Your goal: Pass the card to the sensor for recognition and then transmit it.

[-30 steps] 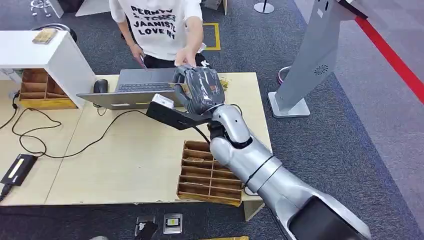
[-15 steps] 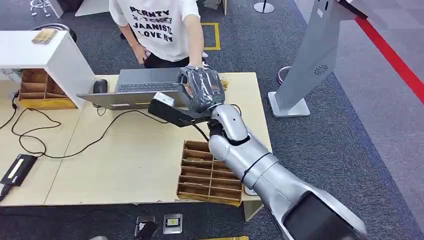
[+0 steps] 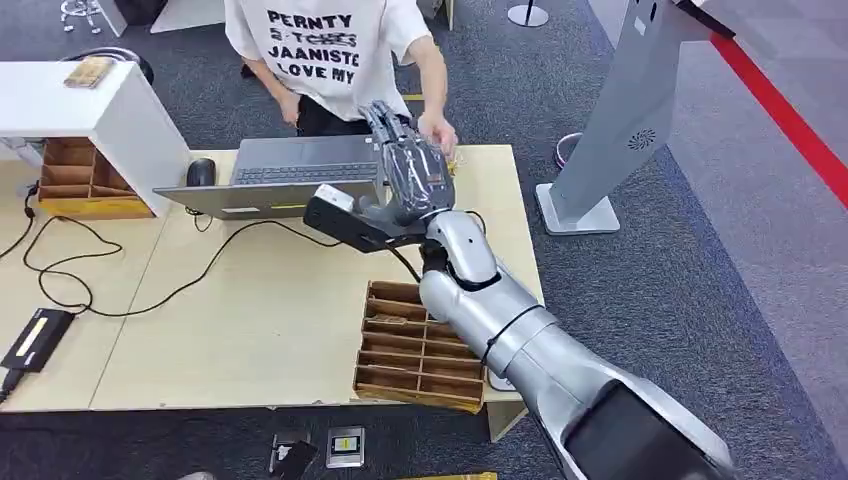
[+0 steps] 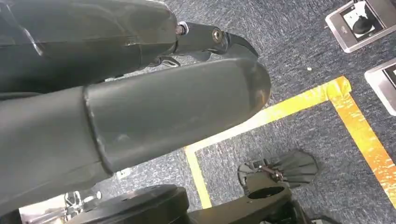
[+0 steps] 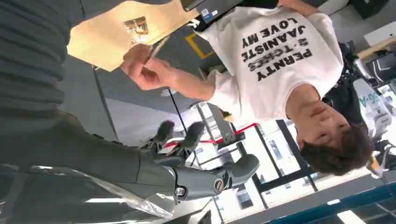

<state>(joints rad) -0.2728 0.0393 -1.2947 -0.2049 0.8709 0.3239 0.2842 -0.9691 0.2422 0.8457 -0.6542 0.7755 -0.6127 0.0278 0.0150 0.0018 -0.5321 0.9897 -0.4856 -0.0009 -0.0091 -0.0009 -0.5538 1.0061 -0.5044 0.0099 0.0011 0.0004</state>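
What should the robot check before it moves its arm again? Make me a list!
1. The right hand holds nothing: ok. In the right wrist view its fingers are apart with nothing between them.
2. The person's hand has the card: ok, the card is pinched in their fingers.
3. The person's hand is away from the right hand: not ok. In the head view it is close beside the fingertips.
4. There is room above the laptop to pull the arm back: cannot tell.
5. The card was read by the sensor: cannot tell.
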